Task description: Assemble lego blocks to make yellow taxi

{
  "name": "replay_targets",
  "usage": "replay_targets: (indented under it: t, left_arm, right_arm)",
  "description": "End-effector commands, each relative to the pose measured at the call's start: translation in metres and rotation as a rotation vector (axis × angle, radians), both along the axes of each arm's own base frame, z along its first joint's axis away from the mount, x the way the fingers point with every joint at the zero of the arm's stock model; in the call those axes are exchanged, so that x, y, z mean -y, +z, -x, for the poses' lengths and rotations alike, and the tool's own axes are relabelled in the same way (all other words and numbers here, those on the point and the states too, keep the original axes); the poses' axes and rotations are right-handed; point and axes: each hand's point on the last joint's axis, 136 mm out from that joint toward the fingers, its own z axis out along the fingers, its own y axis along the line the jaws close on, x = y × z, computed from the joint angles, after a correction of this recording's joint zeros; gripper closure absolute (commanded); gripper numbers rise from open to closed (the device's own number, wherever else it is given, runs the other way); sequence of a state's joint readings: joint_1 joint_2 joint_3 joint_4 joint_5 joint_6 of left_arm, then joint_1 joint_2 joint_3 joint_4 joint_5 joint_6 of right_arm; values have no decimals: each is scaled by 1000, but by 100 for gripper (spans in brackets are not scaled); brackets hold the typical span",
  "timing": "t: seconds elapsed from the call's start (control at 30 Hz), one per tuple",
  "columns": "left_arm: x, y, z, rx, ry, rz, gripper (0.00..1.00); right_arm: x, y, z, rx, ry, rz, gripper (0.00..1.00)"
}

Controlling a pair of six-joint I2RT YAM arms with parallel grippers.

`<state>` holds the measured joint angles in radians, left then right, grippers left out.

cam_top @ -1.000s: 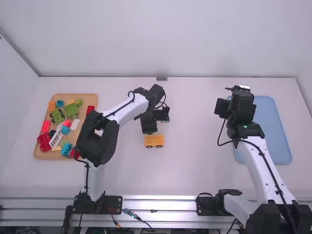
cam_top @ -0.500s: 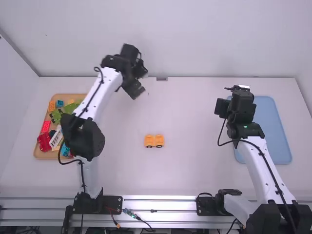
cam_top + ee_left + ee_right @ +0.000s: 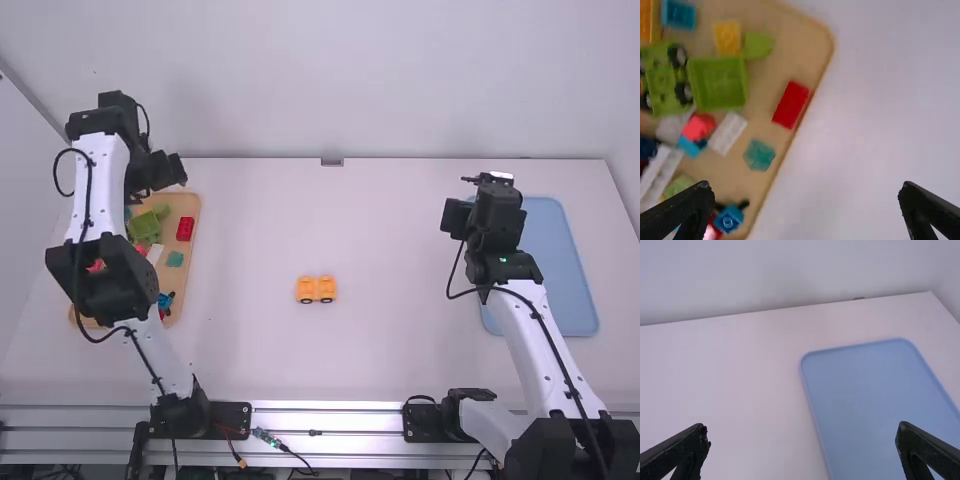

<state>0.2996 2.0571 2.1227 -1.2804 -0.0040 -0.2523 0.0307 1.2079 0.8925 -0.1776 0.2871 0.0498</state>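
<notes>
1. Apparently part-way: near the middle of the white table, shows an orange-yellow toy-brick body with dark wheels, probably the taxi's base. Cannot tell how many pieces make it up.
2. Likely left to do: add upper parts, then press everything together. Looks low and roofless at present.
3. Above the far end of the tan, round-cornered tray, holds nothing in the left gripper, fingers spread wide. Seems ready for picking the next block.
4. Among possible candidates at the far side of that tray: a small square yellow block, just beside a rounded lime-green piece. Cannot tell from here which suits the taxi.
5. Also on the tray: a plain red rectangular brick near the right rim, a translucent-looking teal block, a flat white piece and a hollow green box-shaped block.
6. At the right, grips nothing with the right gripper, likewise spread wide, beside the flat blue tray.
7. In the way: the left arm, hiding part of the tan tray from above, and crowded neighbouring pieces, likely to get nudged during a grasp.
</notes>
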Motion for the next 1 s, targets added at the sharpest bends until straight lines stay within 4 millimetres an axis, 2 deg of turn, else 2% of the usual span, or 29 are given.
replay_targets:
  t: [0.0, 0.2, 0.43, 0.57, 0.83, 0.97]
  left_arm:
    - [-15, -16, 19, -66, 236, 9, 1]
    - [-43, -45, 50, -161, 480, -52, 1]
    - [-55, -61, 69, -148, 686, -67, 1]
    - [-57, -61, 82, -117, 752, -102, 1]
    - [-54, -49, 86, 11, 714, -104, 1]
    - [-60, -56, 99, 2, 758, -97, 1]
  right_arm:
    - [-2, 13, -5, 32, 4, -4, 1]
    - [-1, 13, -5, 37, 1, -7, 2]
    - [-2, 13, -5, 35, 2, -7, 1]
    - [-2, 13, -5, 35, 2, -7, 1]
    - [-1, 13, -5, 34, 1, -6, 1]
    - [-2, 13, -5, 35, 1, -7, 1]
